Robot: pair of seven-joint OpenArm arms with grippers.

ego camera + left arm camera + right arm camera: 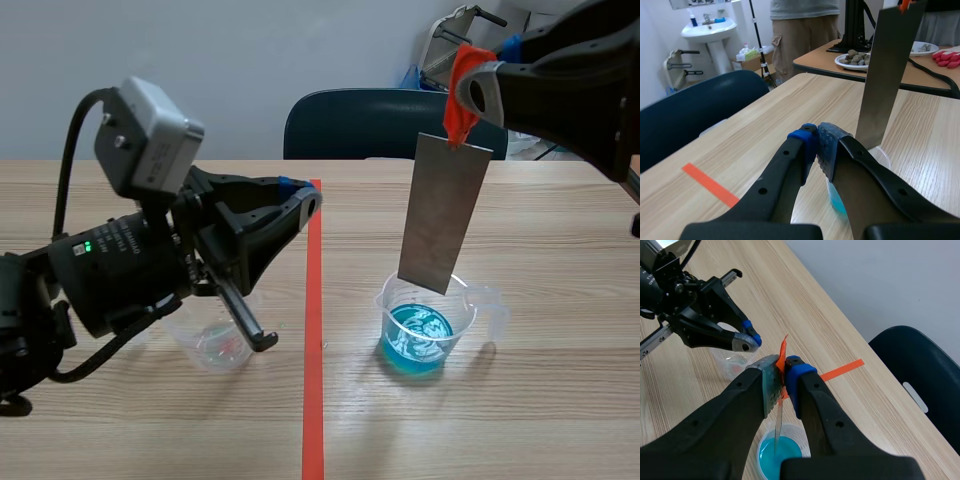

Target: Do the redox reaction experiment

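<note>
We are gripping metal strip (445,212) in right jaws over blue cup (425,335); left jaws pressing together, empty, by clear cup (205,350).

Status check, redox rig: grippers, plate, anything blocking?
Right gripper shut on metal plate by orange tab. Plate hangs over beaker of blue liquid. Left gripper shut, empty, by clear cup. Nothing blocking.

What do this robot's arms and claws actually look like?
Both arms are black. The left arm carries a pale grey camera box, a looping black cable and small green lights. The left gripper and right gripper each have two thick black fingers tipped with dotted pads, one blue, one clear-grey.
</note>
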